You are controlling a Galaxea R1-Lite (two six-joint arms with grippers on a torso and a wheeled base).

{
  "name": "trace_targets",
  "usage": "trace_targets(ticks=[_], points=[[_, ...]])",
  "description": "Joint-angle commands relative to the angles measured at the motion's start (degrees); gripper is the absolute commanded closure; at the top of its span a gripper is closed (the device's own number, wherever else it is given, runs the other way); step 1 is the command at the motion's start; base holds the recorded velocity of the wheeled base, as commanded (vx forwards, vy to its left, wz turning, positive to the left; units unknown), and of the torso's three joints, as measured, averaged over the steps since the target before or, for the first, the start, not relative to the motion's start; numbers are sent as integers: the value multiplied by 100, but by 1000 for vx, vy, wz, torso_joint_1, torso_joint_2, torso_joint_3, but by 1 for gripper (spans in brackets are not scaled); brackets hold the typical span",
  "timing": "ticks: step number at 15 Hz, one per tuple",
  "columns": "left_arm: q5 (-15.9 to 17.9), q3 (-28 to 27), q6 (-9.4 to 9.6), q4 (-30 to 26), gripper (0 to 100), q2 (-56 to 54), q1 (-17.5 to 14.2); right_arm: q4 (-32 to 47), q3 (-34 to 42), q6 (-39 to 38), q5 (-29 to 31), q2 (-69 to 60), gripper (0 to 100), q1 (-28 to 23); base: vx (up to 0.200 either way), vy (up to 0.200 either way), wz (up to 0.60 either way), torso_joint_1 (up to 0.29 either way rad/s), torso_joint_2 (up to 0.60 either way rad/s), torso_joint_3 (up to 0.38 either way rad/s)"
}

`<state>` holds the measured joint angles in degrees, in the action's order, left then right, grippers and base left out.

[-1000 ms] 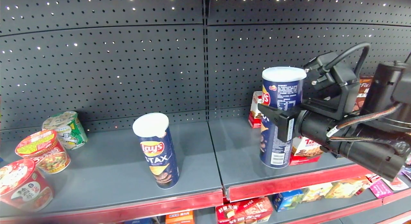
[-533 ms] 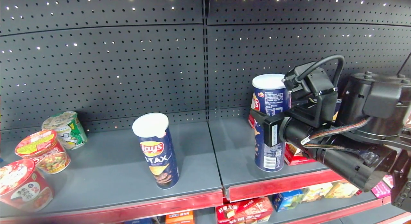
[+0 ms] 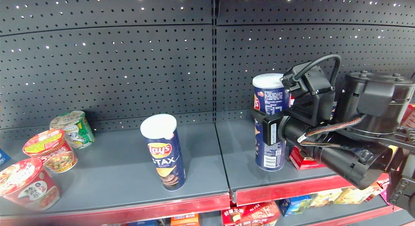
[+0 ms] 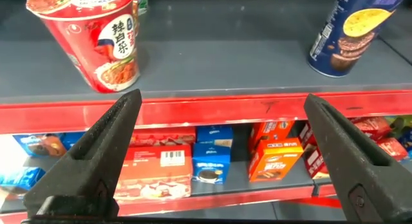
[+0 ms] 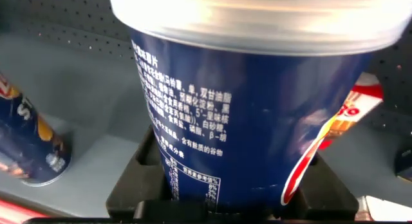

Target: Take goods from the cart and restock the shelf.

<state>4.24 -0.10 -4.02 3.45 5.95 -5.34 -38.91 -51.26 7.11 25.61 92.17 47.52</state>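
- The right gripper (image 3: 264,124) is shut tight around the tall blue chip can (image 3: 270,99), about halfway up.
- The chip can is held up straight in the air, with its bottom above the grey shelf.
- A red box (image 3: 303,159) sits just beside the can at 4 o'clock.
- At 9 o'clock there is bare shelf, then a second chip can (image 3: 163,151), near the red front edge.
- The left gripper (image 4: 222,153) is wide open and holds nothing. It is out in front of the red front edge, near a red noodle cup (image 4: 96,31).
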Motion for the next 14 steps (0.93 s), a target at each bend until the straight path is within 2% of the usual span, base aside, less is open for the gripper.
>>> trace_targets(ticks=[1,3,7,10,14], points=[[-2,1,-11,-2,0,20,-2,6,-42,10,75,46,100,3,0,0,0,0,0,0],[-2,1,-11,-2,0,20,-2,15,-59,10,14,64,100,3,0,0,0,0,0,0],[6,1,-11,-2,0,29,-2,6,-200,10,5,169,100,-6,0,0,600,2,2,0],[-2,1,-11,-2,0,29,-2,6,-200,10,-12,196,100,-6,0,0,0,0,0,0],[-2,-8,-28,-2,0,29,-2,-125,-314,1,-795,336,100,-463,0,0,0,0,0,0]])
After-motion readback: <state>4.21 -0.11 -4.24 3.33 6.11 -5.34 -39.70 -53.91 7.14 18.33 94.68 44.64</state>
